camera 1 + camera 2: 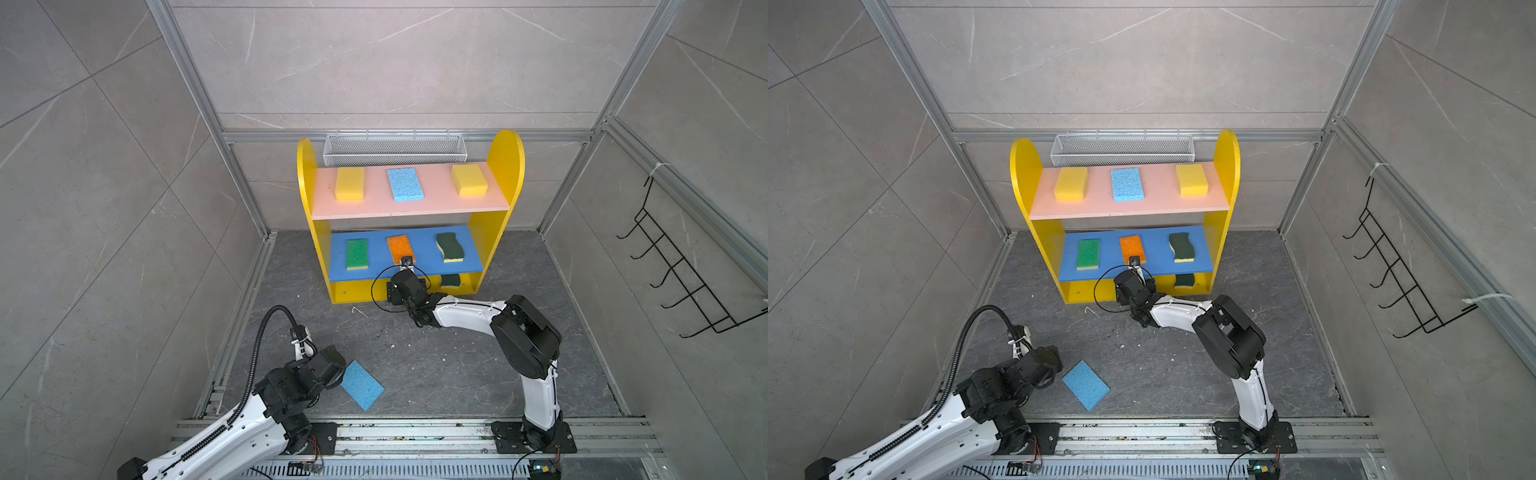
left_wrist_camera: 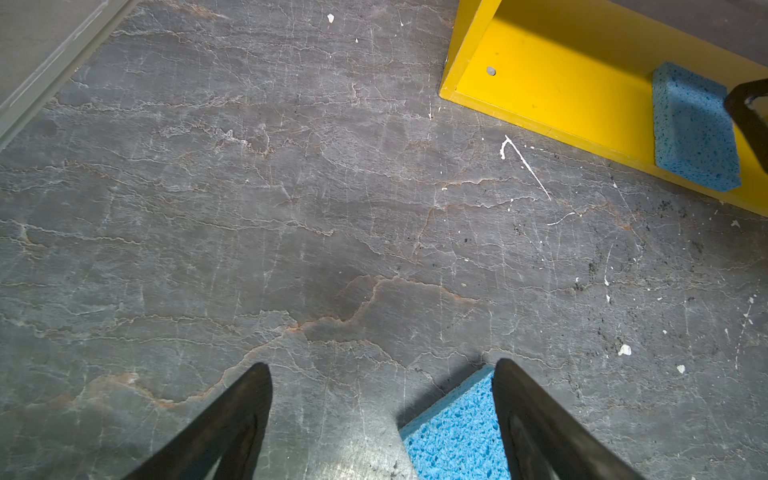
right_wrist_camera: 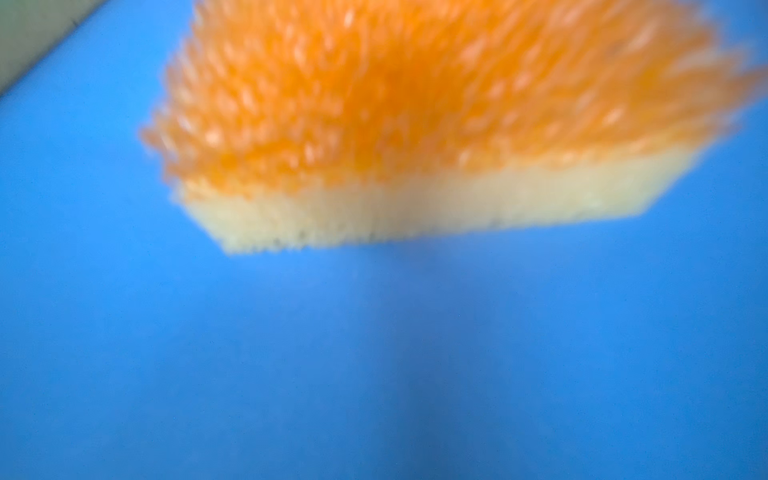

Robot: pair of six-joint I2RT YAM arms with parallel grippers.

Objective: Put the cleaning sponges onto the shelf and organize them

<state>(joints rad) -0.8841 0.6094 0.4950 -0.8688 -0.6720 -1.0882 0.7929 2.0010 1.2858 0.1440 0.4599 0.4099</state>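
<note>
The yellow shelf (image 1: 505, 166) holds two yellow sponges (image 1: 350, 184) (image 1: 469, 179) and a light blue one (image 1: 405, 184) on its pink board. Bright green (image 1: 357, 254), orange (image 3: 415, 104) and wavy dark green (image 1: 449, 247) sponges lie on the blue board. Another wavy one (image 1: 450, 281) and a light blue sponge (image 2: 694, 129) sit on the yellow bottom. My right wrist (image 1: 405, 287) is at the bottom compartment. Its jaws are hidden under the blue board, and one finger (image 2: 748, 108) shows beside that sponge. My left gripper (image 2: 382, 363) stands open over the floor beside a light blue sponge (image 1: 362, 385).
A white mesh basket (image 1: 395, 149) hangs behind the shelf. A black wire hook rack (image 1: 681, 266) is on the right wall. Aluminium posts and tiled walls box in the dark stone floor (image 1: 436, 365). The arms' mounting rail (image 1: 415, 432) runs along the front.
</note>
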